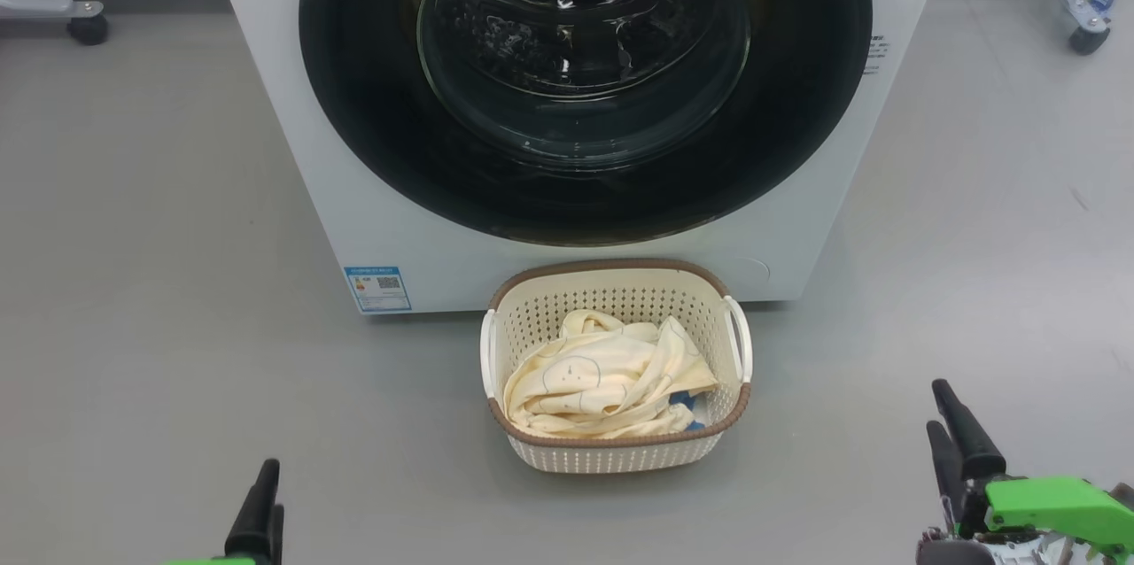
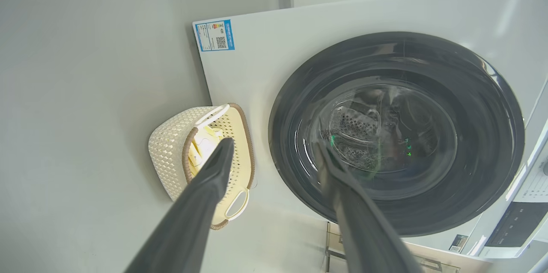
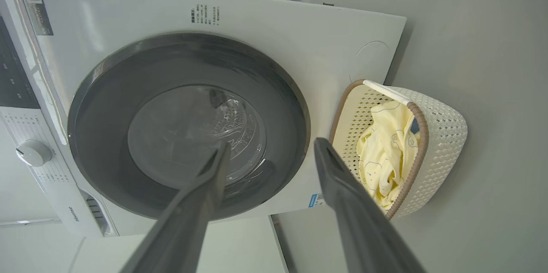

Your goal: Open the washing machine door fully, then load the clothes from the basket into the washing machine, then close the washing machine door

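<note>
The washing machine (image 1: 292, 149) is found standing on the grey floor (image 1: 133, 282) at the far side of the scene, its white front turned toward the robot. The washing machine door (image 1: 372, 104) is seen shut, its wide black rim lying flat against the front panel. The steel drum is made out dimly through the clear glass bowl (image 1: 585, 42) at the centre. A small blue label sticker (image 1: 377, 288) is noted at the lower left corner of the front panel. A round white dial (image 3: 33, 152) is observed on the control strip in the right wrist view.

The basket (image 1: 611, 454) is set on the floor just before the machine, slightly right of the door's centre, with its far rim close to the base of the front panel. Whether it touches the panel cannot be told. It stands upright, with one white handle on each side. The clothes (image 1: 602, 375) are heaped inside the basket, pale yellow with thin dark line drawings. A patch of blue is visible at the near right of the heap. No fabric is seen hanging over the rim.

The left fingers (image 2: 207, 191) are spread wide apart and nothing is held between them. They are placed at the near left, well apart from the basket. The right fingers (image 3: 340, 187) are likewise spread wide and nothing is gripped. They are placed at the near right, also well apart from the basket. A caster wheel (image 1: 87, 29) is recorded at the far left of the floor.
</note>
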